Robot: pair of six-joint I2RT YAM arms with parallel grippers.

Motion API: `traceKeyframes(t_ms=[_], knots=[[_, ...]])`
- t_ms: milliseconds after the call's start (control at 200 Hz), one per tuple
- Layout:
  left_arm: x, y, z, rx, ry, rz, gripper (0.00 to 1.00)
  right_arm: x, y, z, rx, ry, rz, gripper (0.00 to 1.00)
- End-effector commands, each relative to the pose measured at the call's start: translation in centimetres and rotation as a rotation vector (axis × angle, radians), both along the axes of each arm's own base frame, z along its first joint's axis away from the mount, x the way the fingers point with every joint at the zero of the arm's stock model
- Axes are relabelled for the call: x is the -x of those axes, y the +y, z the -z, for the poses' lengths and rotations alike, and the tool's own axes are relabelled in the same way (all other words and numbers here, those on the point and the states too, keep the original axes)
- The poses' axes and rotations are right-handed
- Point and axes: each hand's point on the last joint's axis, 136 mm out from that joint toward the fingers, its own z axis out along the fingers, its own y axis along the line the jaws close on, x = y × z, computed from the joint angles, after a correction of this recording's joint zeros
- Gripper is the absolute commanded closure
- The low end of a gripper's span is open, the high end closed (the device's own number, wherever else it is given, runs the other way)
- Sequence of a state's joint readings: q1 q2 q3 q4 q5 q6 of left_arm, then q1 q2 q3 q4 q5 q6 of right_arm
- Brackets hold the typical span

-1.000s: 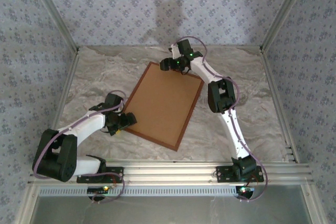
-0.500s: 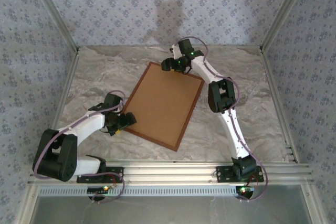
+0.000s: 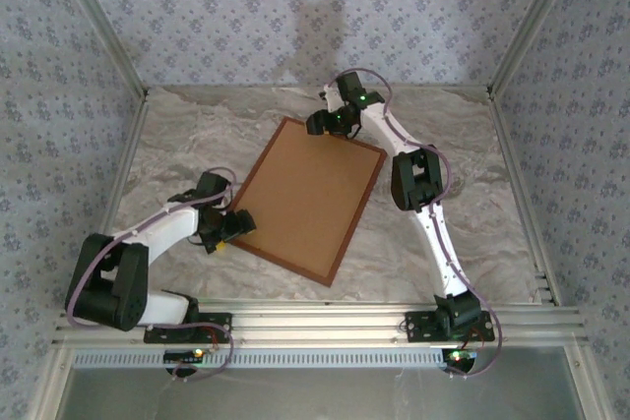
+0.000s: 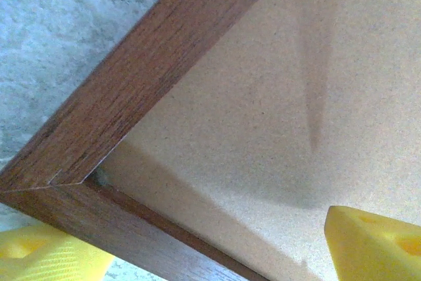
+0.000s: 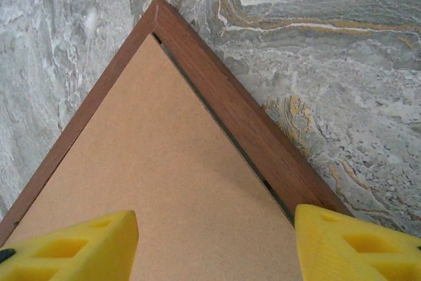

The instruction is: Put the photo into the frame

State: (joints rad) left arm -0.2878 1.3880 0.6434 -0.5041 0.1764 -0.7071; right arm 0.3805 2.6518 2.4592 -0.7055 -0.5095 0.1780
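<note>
Marbled grey tabletop (image 3: 177, 154) is carrying the work area, with patterned walls (image 3: 59, 95) standing around it.

On the left side, the left gripper (image 3: 228, 230) is sitting at the near-left corner of the frame (image 3: 260, 178). In the left wrist view its yellow fingers (image 4: 375, 245) are standing wide apart, one outside the corner joint and one over the backing board (image 3: 310, 199). The jaws are spread and are clamping nothing.

The frame is lying flat and face down at the middle of the table, with the board filling its opening. Its long axis is running from the near side to the far side, leaning to the right as it goes away. The photo is presumably lying under the board, but this cannot be confirmed, since the board is covering the opening.

On the right side, the right gripper (image 3: 328, 125) is hanging over the far short rail, close to the far-left corner. In the right wrist view its fingers (image 5: 72, 245) are standing apart, one above the board and one above the rail, with that corner lying straight ahead between them. A thin dark gap is showing between board and rail there.

Judgement: loading is looking nearly complete. The coming move is depending on the two grippers working at opposite ends of one long side, the left arm being nearer the near corner and the right arm nearer the far one.
</note>
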Motion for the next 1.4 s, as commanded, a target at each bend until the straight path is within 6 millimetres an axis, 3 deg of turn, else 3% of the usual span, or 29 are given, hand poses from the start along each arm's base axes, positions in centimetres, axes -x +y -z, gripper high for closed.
traceKeyframes(t_ms=[0, 355, 615, 860, 1010, 1189, 1254, 1394], knots=[[-6.6, -3.0, -1.0, 0.105, -0.261, 0.078, 0.15, 5.5, 2.3, 0.7, -0.031, 0.180, -0.125, 0.36], [-9.6, -4.4, -1.7, 0.129, -0.301, 0.093, 0.15, 8.6, 1.9, 0.4, -0.002, 0.238, -0.217, 0.39], [-13.1, -5.7, -3.4, 0.150, -0.356, 0.105, 0.15, 9.0, -0.1, -0.7, 0.005, 0.227, -0.202, 0.39], [-16.6, -6.8, -4.8, 0.148, -0.385, 0.126, 0.15, 7.5, -3.8, -1.8, 0.001, 0.198, -0.110, 0.40], [-18.6, -5.9, -5.0, 0.112, -0.401, 0.109, 0.15, 6.2, -5.3, -5.2, -0.040, 0.095, -0.060, 0.38], [-21.5, -4.7, -5.3, 0.074, -0.412, 0.100, 0.15, 4.2, -8.6, -9.5, -0.118, -0.074, 0.076, 0.33], [-22.3, -4.0, -5.9, 0.055, -0.434, 0.090, 0.15, 2.6, -10.9, -9.9, -0.060, -0.167, 0.174, 0.31], [-23.2, -1.5, -7.4, -0.033, -0.480, 0.047, 0.15, 1.6, -14.3, -8.3, 0.101, -0.215, 0.294, 0.19]])
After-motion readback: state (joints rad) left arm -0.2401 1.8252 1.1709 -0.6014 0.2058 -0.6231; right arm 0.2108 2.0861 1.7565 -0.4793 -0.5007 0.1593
